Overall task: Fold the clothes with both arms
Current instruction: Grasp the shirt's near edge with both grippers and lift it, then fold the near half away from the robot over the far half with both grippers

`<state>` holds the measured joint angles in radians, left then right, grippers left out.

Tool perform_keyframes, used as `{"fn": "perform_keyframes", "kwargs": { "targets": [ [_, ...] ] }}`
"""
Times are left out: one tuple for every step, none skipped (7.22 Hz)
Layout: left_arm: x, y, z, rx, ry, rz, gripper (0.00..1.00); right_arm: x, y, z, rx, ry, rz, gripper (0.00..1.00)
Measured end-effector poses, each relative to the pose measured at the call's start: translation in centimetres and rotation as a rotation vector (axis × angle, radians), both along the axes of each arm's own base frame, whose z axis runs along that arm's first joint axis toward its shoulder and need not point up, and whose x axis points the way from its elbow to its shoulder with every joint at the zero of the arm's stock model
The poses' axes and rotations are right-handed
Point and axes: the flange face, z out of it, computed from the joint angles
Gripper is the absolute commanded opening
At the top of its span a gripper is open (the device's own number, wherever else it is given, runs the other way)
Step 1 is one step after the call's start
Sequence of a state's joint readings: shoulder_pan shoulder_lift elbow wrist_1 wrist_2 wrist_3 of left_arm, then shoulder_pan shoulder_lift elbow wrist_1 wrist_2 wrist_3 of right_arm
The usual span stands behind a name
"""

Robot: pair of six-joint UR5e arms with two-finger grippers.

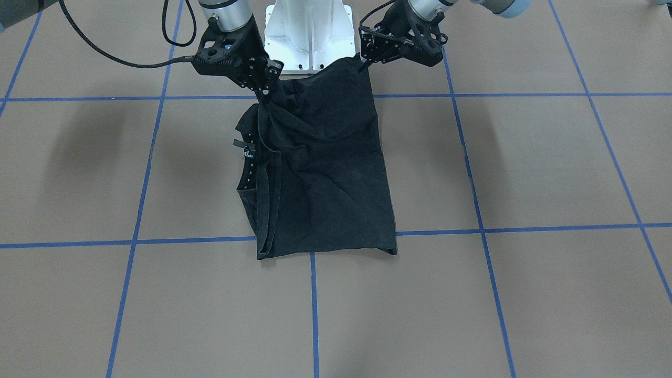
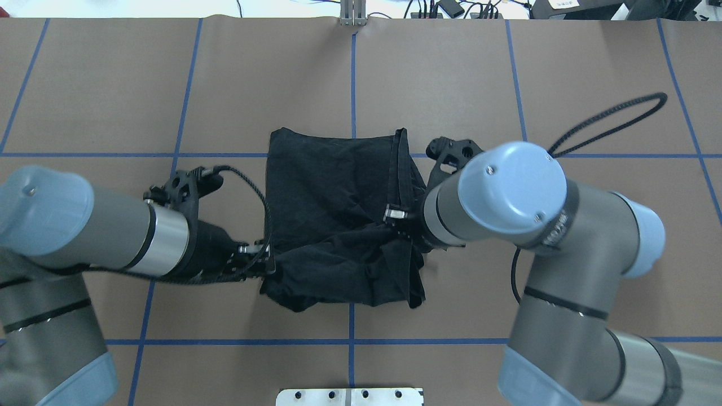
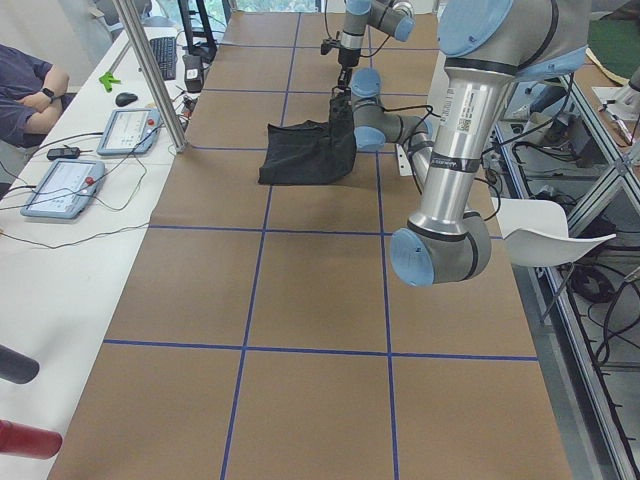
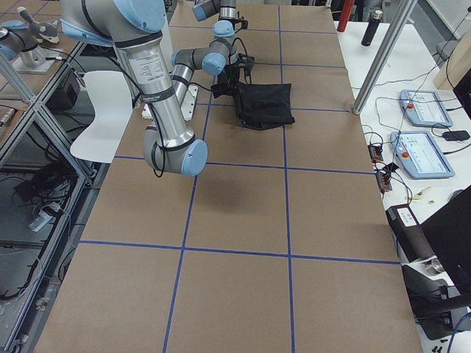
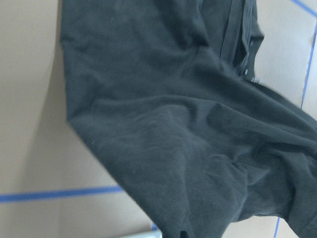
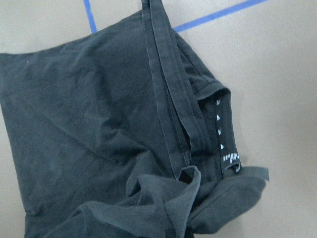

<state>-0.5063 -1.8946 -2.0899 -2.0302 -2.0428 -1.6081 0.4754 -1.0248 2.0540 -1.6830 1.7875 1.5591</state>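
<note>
The black T-shirt point(image 1: 325, 173) lies partly folded on the brown table, its far edge flat and its edge nearest the robot lifted. My right gripper point(image 1: 266, 89) is shut on the bunched corner on the neck-tag side. My left gripper point(image 1: 363, 62) is shut on the other raised corner. From overhead, the left gripper point(image 2: 269, 264) pinches the shirt point(image 2: 327, 214) at its side, while the right arm hides the right gripper. The white-dotted neck tag point(image 6: 229, 158) shows beside a folded hem strip. No chest print shows. The left wrist view is filled with black cloth point(image 5: 163, 124).
The white pedestal base point(image 1: 308, 37) stands right behind the raised edge. Blue tape lines point(image 1: 315, 310) grid the table. At the far side are a metal pole point(image 3: 150, 75), control tablets point(image 3: 60, 188) and a seated person point(image 3: 25, 85).
</note>
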Motion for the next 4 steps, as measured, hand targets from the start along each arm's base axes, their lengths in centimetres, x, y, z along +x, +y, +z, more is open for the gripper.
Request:
{"fn": "perform_keyframes", "kwargs": {
  "targets": [
    [0.9, -2.6, -0.3, -0.009, -0.018, -0.034, 0.00, -0.8, -2.5, 0.5, 0.001, 0.031, 0.016, 0.00],
    [2.3, -5.5, -0.4, -0.019, -0.040, -0.066, 0.00, -2.0, -4.5, 1.2, -0.003, 0.062, 0.026, 0.00],
    [3.4, -8.5, -0.5, -0.013, -0.063, -0.095, 0.00, -3.2, -6.0, 1.9, -0.010, 0.093, 0.032, 0.00],
    [4.0, -11.5, -0.4, 0.010, -0.089, -0.118, 0.00, -4.1, -7.3, 2.5, -0.017, 0.118, 0.038, 0.00]
  ]
}}
